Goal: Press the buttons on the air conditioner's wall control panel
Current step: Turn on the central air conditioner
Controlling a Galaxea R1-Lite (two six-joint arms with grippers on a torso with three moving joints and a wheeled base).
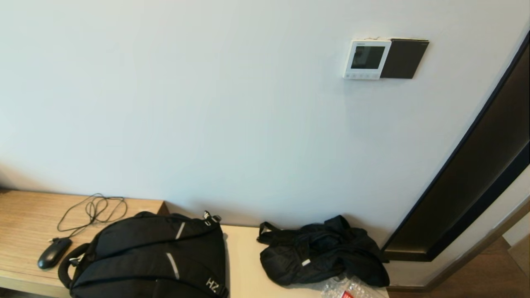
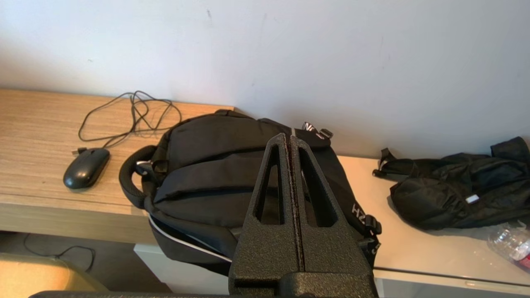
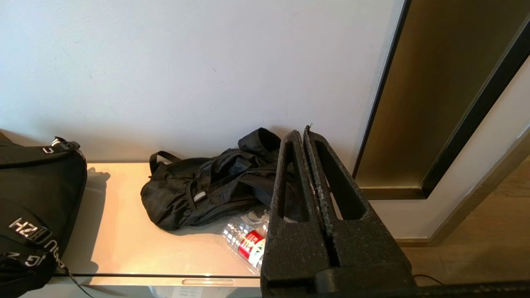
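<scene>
A: Starting with the biggest thing, the pale wall [image 1: 207,103] fills the head view, with a dark door frame [image 1: 468,178] running down at four o'clock and the bench [image 1: 25,219] along the bottom.

B: What sits on the bench?

A: A black backpack [image 1: 153,256] at seven o'clock, a crumpled black bag [image 1: 319,252] at five o'clock, a plastic bottle [image 1: 345,289] touching that bag, and a wired mouse [image 1: 54,252] at eight o'clock.

B: And the task's own piece?

A: The air conditioner's wall control panel [image 1: 366,58] hangs high at one o'clock, its dark screen above the buttons [image 1: 361,75], a row lying sideways along its lower edge. A dark plate [image 1: 403,58] touches its right side.

B: The arms?

A: Neither shows in the head view. The left tool [image 2: 288,138] is pressed shut and empty, low over the backpack. The right tool [image 3: 302,131] is likewise closed on nothing, low near the crumpled bag.

B: So which one goes?

A: The panel lies well above and toward the robot's right, so the right arm looks nearer; it would need to rise toward one o'clock and meet one button tip-first.
</scene>
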